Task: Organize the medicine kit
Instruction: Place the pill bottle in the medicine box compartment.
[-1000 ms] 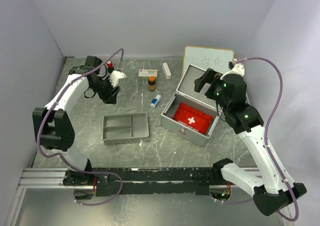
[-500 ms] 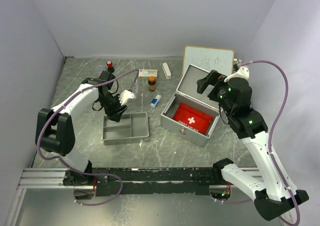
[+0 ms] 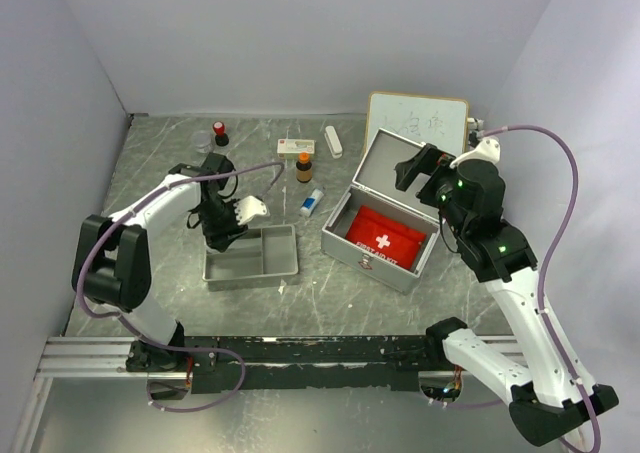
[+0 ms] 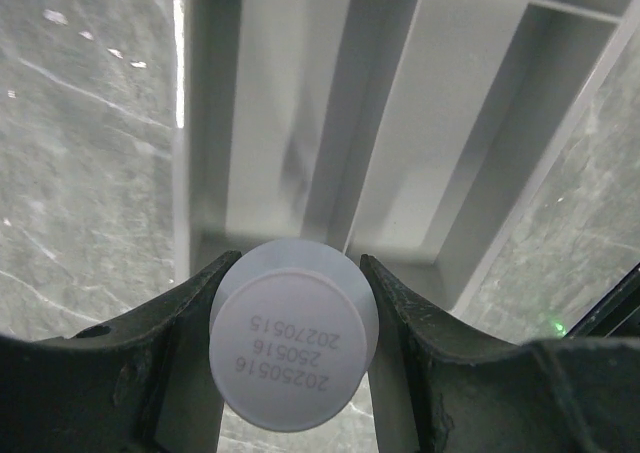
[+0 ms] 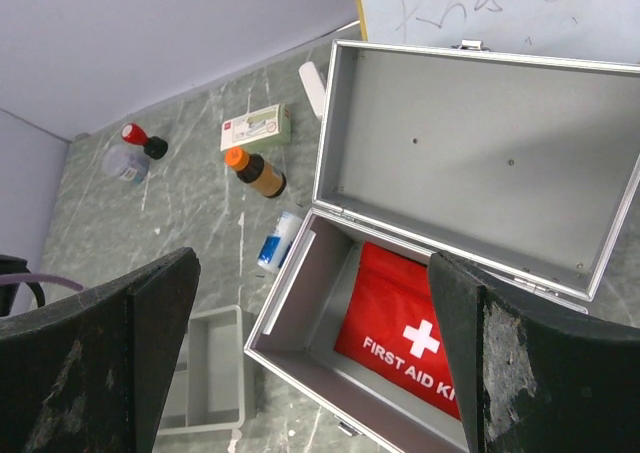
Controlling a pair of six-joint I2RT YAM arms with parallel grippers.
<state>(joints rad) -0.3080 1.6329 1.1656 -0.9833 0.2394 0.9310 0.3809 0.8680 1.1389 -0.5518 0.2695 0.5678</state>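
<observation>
Nearest the arm bases: grey divided tray (image 3: 255, 277) on the marbled table (image 3: 160, 173). The left gripper (image 4: 294, 273) hung over its left end, fingers (image 4: 170, 343) pinching a white bottle (image 4: 293, 348) by the sides, printed base facing the wrist camera. Could not tell which compartment lay below it.

Right of the tray, apart from it: the medicine kit (image 3: 372, 256), lid tipped back, with a red first-aid pouch (image 3: 385, 235) lying flat inside. The right gripper (image 3: 416, 169) hovered above the raised lid, jaws spread wide and holding nothing.

Beyond, loose on the table:
- a white-blue tube (image 3: 313, 202) just beside the kit's left corner
- an amber bottle (image 3: 304, 167)
- a flat carton (image 3: 296, 147)
- a white stick (image 3: 333, 141)
- a red-capped vial (image 3: 220, 131)
- a clear round container (image 3: 204, 139), at far left beside the vial

Farthest: a whiteboard (image 3: 418, 123) behind the kit's lid.
</observation>
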